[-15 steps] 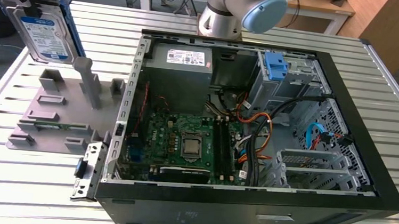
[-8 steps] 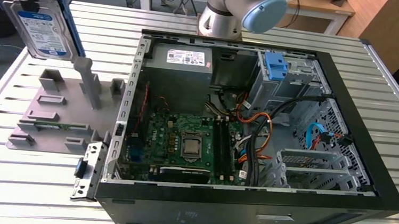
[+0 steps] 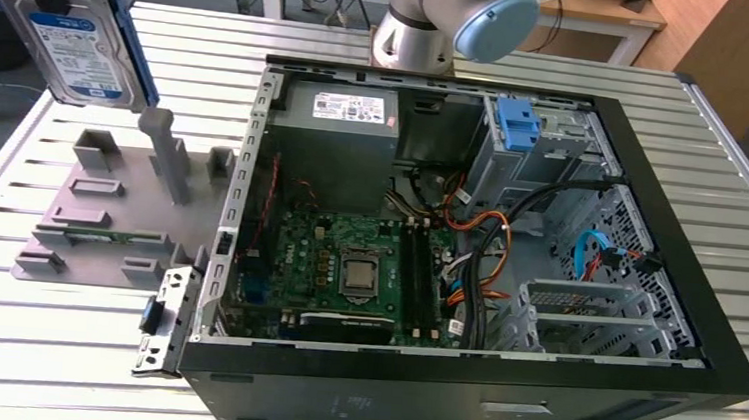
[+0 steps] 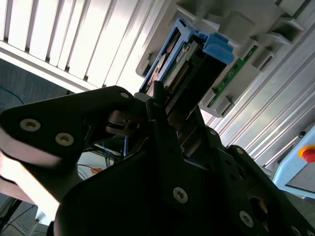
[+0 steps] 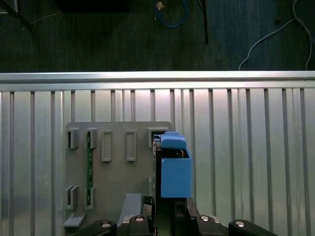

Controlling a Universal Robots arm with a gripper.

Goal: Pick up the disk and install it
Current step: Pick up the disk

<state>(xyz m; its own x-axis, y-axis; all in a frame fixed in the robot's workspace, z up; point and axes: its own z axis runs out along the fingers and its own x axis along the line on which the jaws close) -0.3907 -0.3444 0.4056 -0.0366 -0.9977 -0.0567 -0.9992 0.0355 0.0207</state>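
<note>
- We are seeing the gripper (image 4: pixel 172 105) clamping its fingers on the disk (image 3: pixel 74 41), at the connector end.
- The disk is hanging upright in the air above the grey holder plate (image 3: pixel 120 220), touching none of its slots.
- The open computer case (image 3: pixel 707 296) is lying just beside the holder plate, on the exterior view's right of it.
- The slatted metal table (image 3: pixel 56 345) is carrying the holder plate and the case.
</note>
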